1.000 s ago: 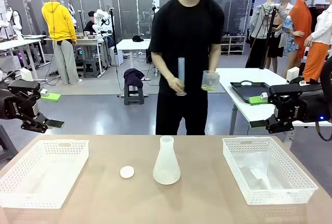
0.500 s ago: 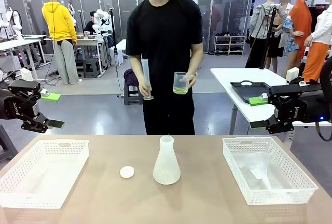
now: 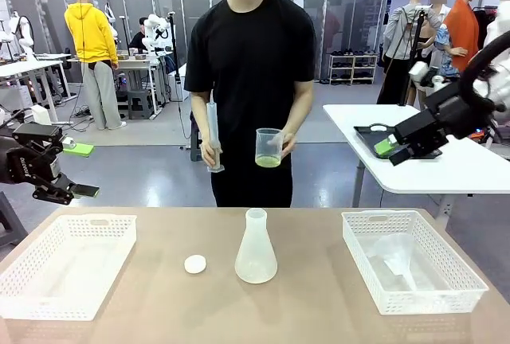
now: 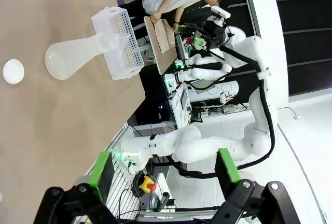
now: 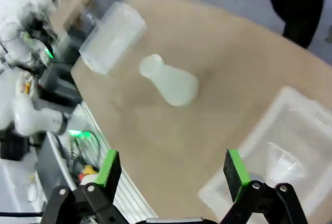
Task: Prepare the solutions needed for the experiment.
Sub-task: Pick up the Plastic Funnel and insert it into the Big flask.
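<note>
Barely started, I'd say: the yellow-green liquid [image 3: 268, 161] is in a cup [image 3: 268, 140] the person holds, beyond the far edge of the table [image 3: 319, 304], and the flask [image 3: 256, 250] mid-table looks empty. Left gripper [image 4: 163, 162] and right gripper [image 5: 173, 161] both hang wide open, holding nothing.

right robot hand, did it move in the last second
Yes. The right robot hand has shifted and turned, staying at about the same height.
</note>
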Controlling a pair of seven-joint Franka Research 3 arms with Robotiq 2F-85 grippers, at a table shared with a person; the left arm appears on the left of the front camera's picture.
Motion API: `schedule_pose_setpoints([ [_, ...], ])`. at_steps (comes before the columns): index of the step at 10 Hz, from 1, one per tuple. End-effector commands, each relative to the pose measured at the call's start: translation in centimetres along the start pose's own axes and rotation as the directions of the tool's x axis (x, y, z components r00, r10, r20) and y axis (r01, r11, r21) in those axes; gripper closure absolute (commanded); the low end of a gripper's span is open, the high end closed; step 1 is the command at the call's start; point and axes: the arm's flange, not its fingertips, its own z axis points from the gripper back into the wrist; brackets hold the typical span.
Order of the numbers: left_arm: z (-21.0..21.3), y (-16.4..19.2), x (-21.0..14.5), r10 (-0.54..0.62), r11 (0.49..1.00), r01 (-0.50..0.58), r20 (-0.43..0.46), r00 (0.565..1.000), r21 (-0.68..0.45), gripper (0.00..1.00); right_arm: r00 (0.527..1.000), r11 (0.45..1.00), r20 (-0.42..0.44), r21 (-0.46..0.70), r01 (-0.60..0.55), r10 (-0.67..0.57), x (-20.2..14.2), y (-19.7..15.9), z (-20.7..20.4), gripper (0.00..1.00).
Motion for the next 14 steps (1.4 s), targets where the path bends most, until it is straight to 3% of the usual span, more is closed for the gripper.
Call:
schedule_pose_setpoints([
  [1, 0.0, -0.2, 0.0, -0.002, 1.0, 0.002, -0.001, 1.0, -0.018, 0.0, 0.949, 0.959, -0.194, -0.089, -0.271, 0.25, 3.2, -1.9, -1.2, 0.0],
  [4, 0.0, -0.2, 0.0, -0.002, 1.0, 0.002, -0.001, 1.0, -0.018, 0.0, 0.74, 0.81, -0.467, -0.081, -0.58, 0.484, 5.5, -2.3, -2.3, 0.0],
  [5, 0.0, -0.2, 0.0, -0.002, 1.0, 0.002, -0.001, 1.0, -0.018, 0.0, 0.648, 0.742, -0.531, -0.053, -0.669, 0.546, 5.4, -2.3, -2.6, 0.0],
  [6, 0.0, -0.2, 0.0, -0.002, 1.0, 0.002, -0.001, 1.0, -0.018, 0.0, 0.591, 0.71, -0.578, -0.028, -0.703, 0.563, 5.3, -2.4, -2.8, 0.0],
  [9, 0.0, -0.2, 0.0, -0.002, 1.0, 0.002, -0.001, 1.0, -0.018, 0.0, 0.599, 0.735, -0.591, -0.015, -0.678, 0.541, 5.7, -2.3, -2.7, 0.0],
  [13, 0.0, -0.2, 0.0, -0.002, 1.0, 0.002, -0.001, 1.0, -0.018, 0.0, 0.59, 0.725, -0.593, -0.015, -0.689, 0.548, 5.7, -2.5, -2.7, 0.0],
  [14, 0.0, -0.2, 0.0, -0.002, 1.0, 0.002, -0.001, 1.0, -0.018, 0.0, 0.516, 0.683, -0.635, 0.027, -0.73, 0.576, 5.7, -2.7, -3.2, 0.0],
])
